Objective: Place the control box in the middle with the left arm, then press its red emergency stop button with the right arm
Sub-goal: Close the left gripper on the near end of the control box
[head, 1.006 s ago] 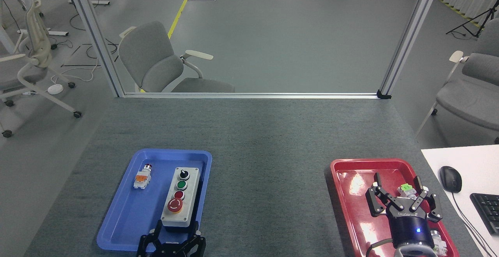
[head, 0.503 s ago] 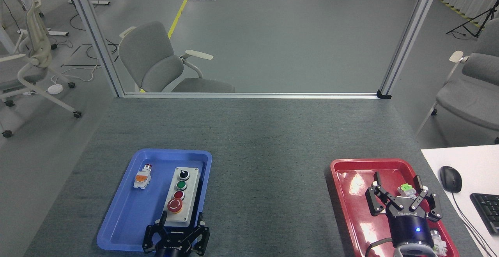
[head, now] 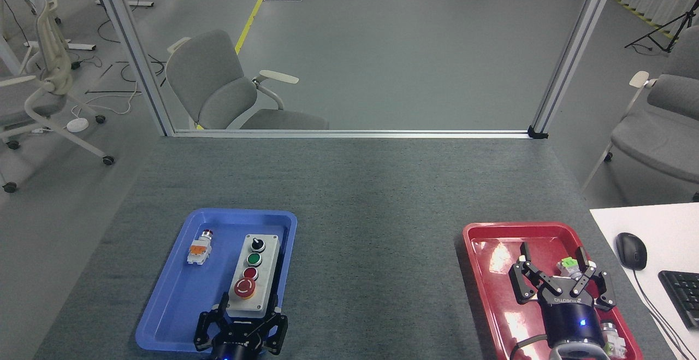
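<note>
The control box [head: 255,272] is an oblong light-grey box lying lengthwise in the blue tray [head: 164,305], along its right side. Its red emergency stop button [head: 245,288] is the nearest of the four controls. My left gripper [head: 250,308] is open at the box's near end, with one finger on each side of that end; I cannot tell whether they touch it. My right gripper [head: 554,253] is open above the red tray [head: 476,240], holding nothing. The middle [head: 377,251] is bare dark-grey tabletop between the trays.
A small white-and-orange switch part [head: 199,251] lies in the blue tray, left of the box. A green-and-white part [head: 568,263] sits in the red tray by my right gripper. At far right a white desk holds a mouse [head: 631,251] and keyboard [head: 682,294].
My left gripper has come up from the bottom edge and now straddles the near end of the control box. My right gripper has barely moved. The box has not moved.
</note>
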Robot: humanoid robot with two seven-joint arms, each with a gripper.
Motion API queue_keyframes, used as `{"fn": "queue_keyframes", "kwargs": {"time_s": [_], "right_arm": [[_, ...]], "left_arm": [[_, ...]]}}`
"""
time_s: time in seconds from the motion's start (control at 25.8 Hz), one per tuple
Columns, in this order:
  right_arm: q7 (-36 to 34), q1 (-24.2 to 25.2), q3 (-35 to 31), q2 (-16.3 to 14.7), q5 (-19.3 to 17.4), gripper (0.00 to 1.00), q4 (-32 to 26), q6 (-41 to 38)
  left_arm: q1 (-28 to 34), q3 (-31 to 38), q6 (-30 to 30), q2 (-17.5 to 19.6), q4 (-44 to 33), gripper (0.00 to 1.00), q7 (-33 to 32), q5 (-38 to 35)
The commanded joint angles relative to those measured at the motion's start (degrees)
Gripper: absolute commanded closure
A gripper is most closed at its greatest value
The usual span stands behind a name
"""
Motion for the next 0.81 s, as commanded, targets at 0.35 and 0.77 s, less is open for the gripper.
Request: {"fn": "queue_keyframes", "kwargs": {"time_s": [0.35,0.77], "right_arm": [[0.5,0.2,0.4,0.9,-0.1,0.01,0.5,-1.8],[4.0,0.2,0.6,1.7,-0.3,0.01,0.7,-3.1]], "left_arm": [[-0.1,0.2,0.1,0.2,0.6,0.01,0.1,-0.2],[-2.6,0.3,0.1,0.1,4.8,0.01,0.2,0.2]]}}
